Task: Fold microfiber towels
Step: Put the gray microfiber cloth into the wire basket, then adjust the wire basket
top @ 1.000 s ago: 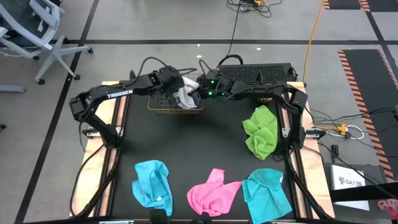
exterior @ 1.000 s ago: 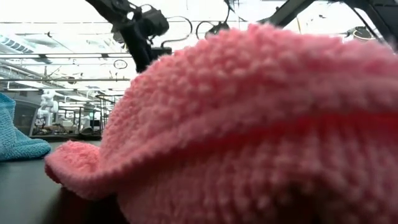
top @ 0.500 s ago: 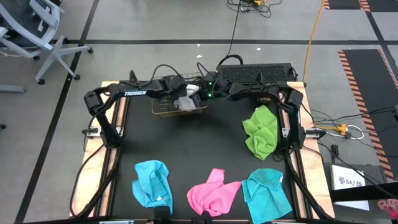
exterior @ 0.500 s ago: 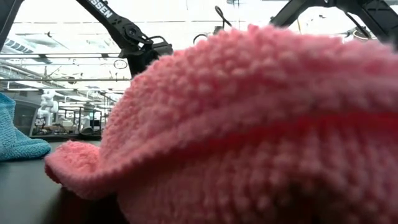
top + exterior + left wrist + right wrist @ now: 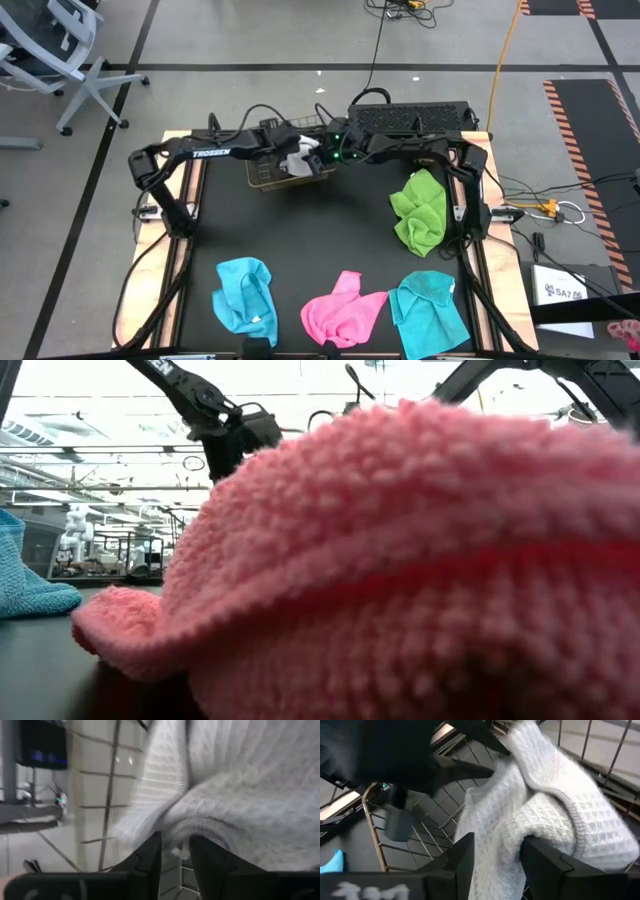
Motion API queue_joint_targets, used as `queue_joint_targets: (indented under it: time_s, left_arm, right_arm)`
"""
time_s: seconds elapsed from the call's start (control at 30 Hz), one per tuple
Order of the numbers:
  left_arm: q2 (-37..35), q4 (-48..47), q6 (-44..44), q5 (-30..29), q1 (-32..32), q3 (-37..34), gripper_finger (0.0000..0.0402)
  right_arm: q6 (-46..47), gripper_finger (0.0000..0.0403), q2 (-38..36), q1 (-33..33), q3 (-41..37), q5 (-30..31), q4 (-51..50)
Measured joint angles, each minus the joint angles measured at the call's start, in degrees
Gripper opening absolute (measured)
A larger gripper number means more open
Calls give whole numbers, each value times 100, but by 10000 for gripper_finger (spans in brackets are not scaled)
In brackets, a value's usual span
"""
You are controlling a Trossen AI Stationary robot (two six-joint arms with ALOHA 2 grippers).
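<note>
1 waffle-weave white-grey towel [image 5: 540, 815] is held bunched in both my grippers over the copper wire basket [image 5: 262, 176].

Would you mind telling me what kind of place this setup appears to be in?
Probably a robotics lab or workshop: a black work table stands on a grey tiled floor, cables trail across it, an office chair waits nearby, and hazard-striped floor tape marks the area.
</note>
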Motion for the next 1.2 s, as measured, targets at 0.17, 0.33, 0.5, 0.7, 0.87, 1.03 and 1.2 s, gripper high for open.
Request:
queue_joint_targets:
  time_s: [0.17, 0.33, 0.5, 0.7, 0.87, 1.03, 1.2]
  left_arm:
    - [-432, -123, 1, -22, -162, 9, 107]
    - [-789, -223, -93, -35, -291, 9, 108]
    - [-1031, -247, -520, -26, -385, 9, 108]
    - [-913, 81, -720, 832, -316, 9, 108]
    - [-447, 776, -403, 1243, -274, 7, 105]
    - [-80, 1001, -512, 1888, -163, 6, 61]
    - [76, 1120, -684, 2725, 17, 3, 8]
  right_arm:
    - [-348, 150, -321, 45, -2, 37, -328]
    - [-820, 150, -772, 111, 0, 515, -971]
    - [-896, 150, -1080, 225, -2, 935, -1478]
    - [-896, 150, -1354, 600, -2, 938, -1605]
    - [-892, 142, -1624, 991, -2, 938, -1721]
    - [-751, 108, -2032, 1376, -2, 937, -1877]
    - [-597, 31, -2468, 1692, -2, 1025, -2022]
